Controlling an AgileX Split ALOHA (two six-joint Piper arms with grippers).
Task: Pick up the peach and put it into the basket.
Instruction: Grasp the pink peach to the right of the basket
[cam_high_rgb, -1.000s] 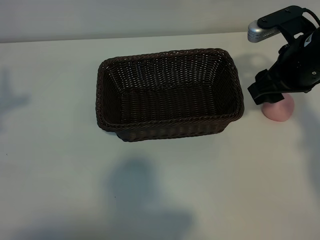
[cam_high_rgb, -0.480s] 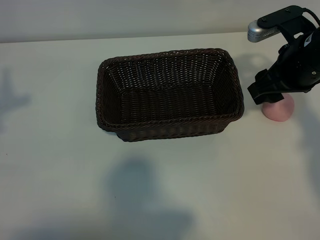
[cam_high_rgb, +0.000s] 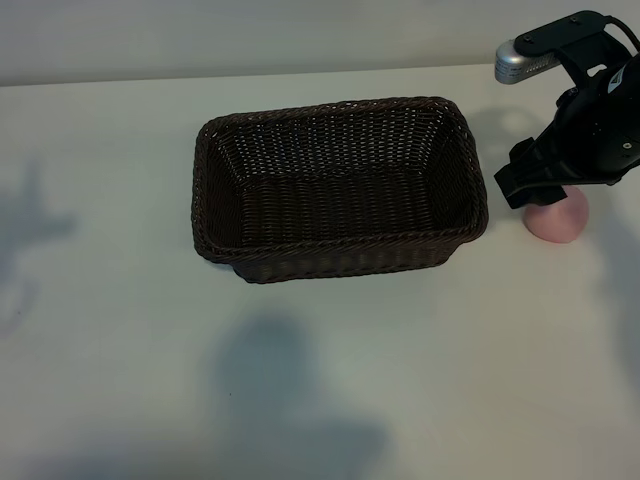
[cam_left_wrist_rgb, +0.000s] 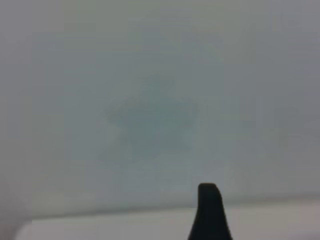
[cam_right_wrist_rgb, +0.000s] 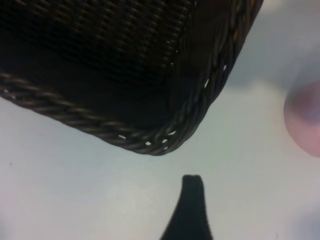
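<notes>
Wicker basket (cam_high_rgb: 340, 185) with braided rim, smooth pink peach (cam_high_rgb: 560, 220) beneath right end effector (cam_high_rgb: 535, 190), jaws wide

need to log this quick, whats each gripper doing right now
Left gripper: open, holding nothing.
Right gripper: open above the peach, not holding it.

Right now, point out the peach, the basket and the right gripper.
peach (cam_high_rgb: 560, 224): exterior view, its exposed lower side.
basket (cam_high_rgb: 340, 240): exterior view, near braided rim.
right gripper (cam_high_rgb: 522, 186): exterior view, fingertip end above the peach.
</notes>
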